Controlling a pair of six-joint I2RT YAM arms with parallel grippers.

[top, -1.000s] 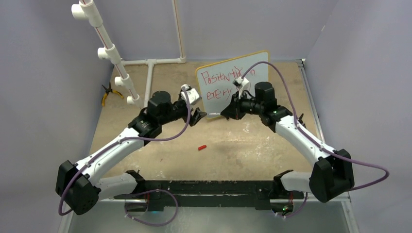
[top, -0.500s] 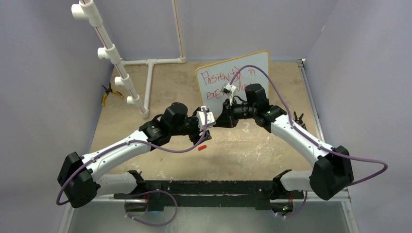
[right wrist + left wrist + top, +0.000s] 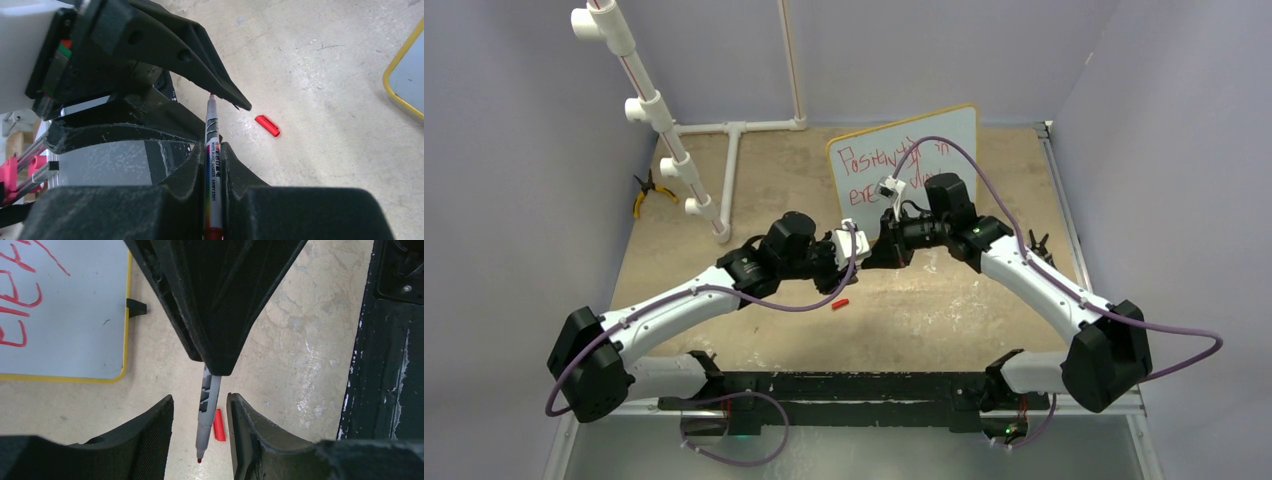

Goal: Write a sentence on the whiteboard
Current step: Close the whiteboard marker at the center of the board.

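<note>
The whiteboard [image 3: 944, 140] stands tilted at the back centre, with the red sentence [image 3: 871, 160] on it partly hidden by the right arm. Its yellow-framed corner [image 3: 123, 340] and red letters [image 3: 15, 295] show in the left wrist view. My right gripper [image 3: 213, 150] is shut on a red whiteboard marker [image 3: 212, 165], tip pointing away from the board. My left gripper [image 3: 199, 402] is open around the marker's front end [image 3: 206, 412], with a gap on each side. The two grippers meet nose to nose [image 3: 864, 250]. The red cap [image 3: 841, 303] lies on the table below them.
A white PVC pipe rack [image 3: 669, 140] stands at the back left, with yellow-handled pliers [image 3: 646, 192] beside it. A black rail [image 3: 854, 385] runs along the near edge. Grey walls close in both sides. A small black object [image 3: 1036, 243] lies right of the right arm.
Both arms have drawn back from the board toward the table's middle. The left gripper swung right to face the marker tip, and its jaws have narrowed around it.
</note>
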